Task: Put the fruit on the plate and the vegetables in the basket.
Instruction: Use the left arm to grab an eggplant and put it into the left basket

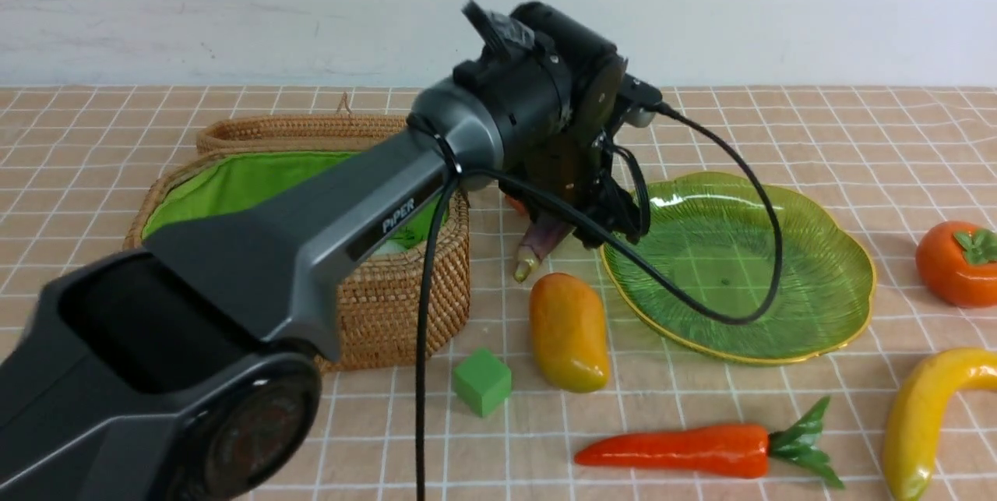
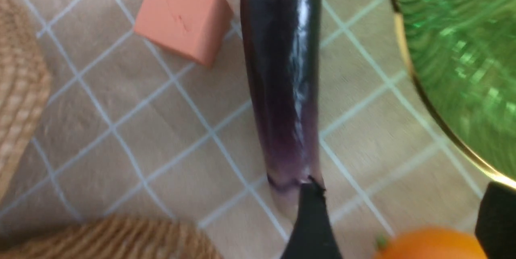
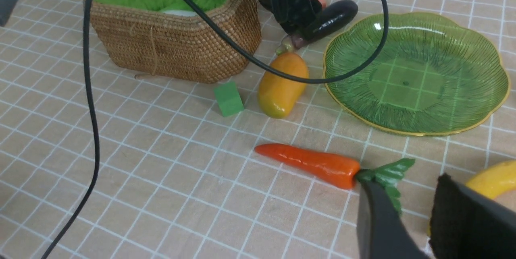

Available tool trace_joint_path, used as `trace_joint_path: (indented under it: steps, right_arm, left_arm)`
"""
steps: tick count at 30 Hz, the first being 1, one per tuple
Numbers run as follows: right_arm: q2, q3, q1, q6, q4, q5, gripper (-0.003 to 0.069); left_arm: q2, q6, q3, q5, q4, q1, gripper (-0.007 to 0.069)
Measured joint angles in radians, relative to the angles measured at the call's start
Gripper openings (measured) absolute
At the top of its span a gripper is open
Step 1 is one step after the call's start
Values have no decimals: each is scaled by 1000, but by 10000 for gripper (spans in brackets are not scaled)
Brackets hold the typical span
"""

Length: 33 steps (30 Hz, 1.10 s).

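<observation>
The dark purple eggplant (image 2: 282,73) lies on the cloth between the basket (image 1: 389,298) and the green plate (image 1: 826,306). My left gripper (image 2: 403,210) hangs low over it and is open. One fingertip (image 2: 310,210) meets the eggplant's pale stem end, and the gap shows cloth and the mango (image 2: 431,245). A white shape (image 3: 177,11) rests in the basket's green lining. The mango (image 1: 568,329), carrot (image 1: 678,450), banana (image 1: 927,415) and persimmon (image 1: 960,263) lie on the cloth. My right gripper (image 3: 419,206) is open and empty, between the carrot's leaves (image 3: 383,170) and the banana (image 3: 492,178).
A green cube (image 1: 483,382) sits in front of the basket beside the mango. A salmon cube (image 2: 183,15) lies next to the eggplant on the basket side. The left arm (image 1: 498,127) crosses over the basket, and its black cable (image 1: 732,314) loops over the plate.
</observation>
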Motion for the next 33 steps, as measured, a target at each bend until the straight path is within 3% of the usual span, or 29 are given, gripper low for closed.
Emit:
trace_joint_path:
  steps: [9,17,33]
  right_arm:
    - [0,0,0,3,0,22,213]
    - [1,0,0,3,1,23,213]
    - [2,0,0,4,8,30,224]
  left_arm:
    - [52,0,-2,-67,21,17,497]
    - [85,0,-2,-116,-35,73,468]
    - [151,-1,-12,-173,21,73,468]
